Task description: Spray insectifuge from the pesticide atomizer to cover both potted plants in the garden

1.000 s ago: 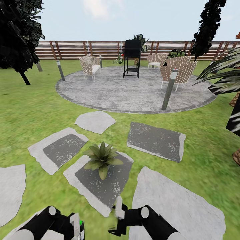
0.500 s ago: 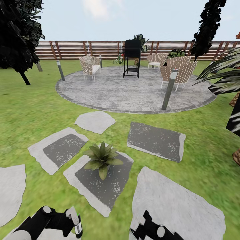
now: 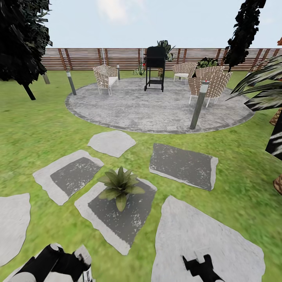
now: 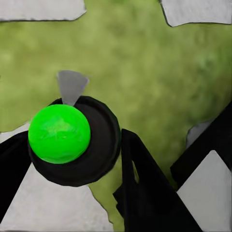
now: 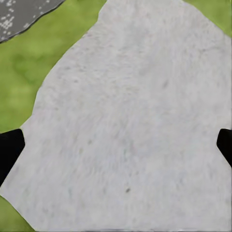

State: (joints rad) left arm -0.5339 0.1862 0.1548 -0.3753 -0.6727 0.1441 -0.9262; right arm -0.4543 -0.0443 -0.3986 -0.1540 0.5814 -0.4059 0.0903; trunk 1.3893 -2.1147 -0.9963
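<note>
Low at the near edge of the head view, the left claw (image 3: 84, 260) hangs over a pale grey stepping stone (image 3: 13, 223) bordered by grass. In the left wrist view its black fingers (image 4: 145, 188) are closed on the pesticide atomizer (image 4: 72, 137), seen as a round black body with a bright green cap, so the claw is clamped on it. The right claw (image 3: 199, 263) sits over a broad light grey stone slab (image 5: 130, 125), its black fingertips (image 5: 9, 147) spread far apart at the two edges of the right wrist view with bare stone between them. Ahead, a low rosette potted plant with pointed green leaves (image 3: 119, 186) stands on a darker stepping stone (image 3: 117, 217), with open green lawn (image 3: 39, 129) around the stones. Beyond lie the round mottled grey patio (image 3: 156, 107) and the brown slatted fence (image 3: 90, 58).
</note>
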